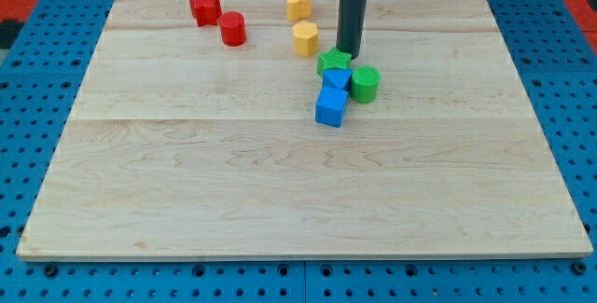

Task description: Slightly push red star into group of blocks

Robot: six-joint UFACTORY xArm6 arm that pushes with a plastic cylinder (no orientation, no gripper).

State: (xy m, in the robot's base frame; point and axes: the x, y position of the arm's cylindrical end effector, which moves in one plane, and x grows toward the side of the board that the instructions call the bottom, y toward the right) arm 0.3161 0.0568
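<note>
A pale wooden counter (187,182) lies on blue pegboard. There is no hand to open or close, only a dark rod; my tip (348,54) stands just behind the green star (333,60), well apart from the red star (204,7) at the view's top left. The approach seems not yet begun; next my tip must circle behind the red star. The blocks look like ridged plastic.

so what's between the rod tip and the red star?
In the camera view, the yellow hexagonal block lies roughly on the line from my tip to the red star block, and the red cylinder just below it.
</note>
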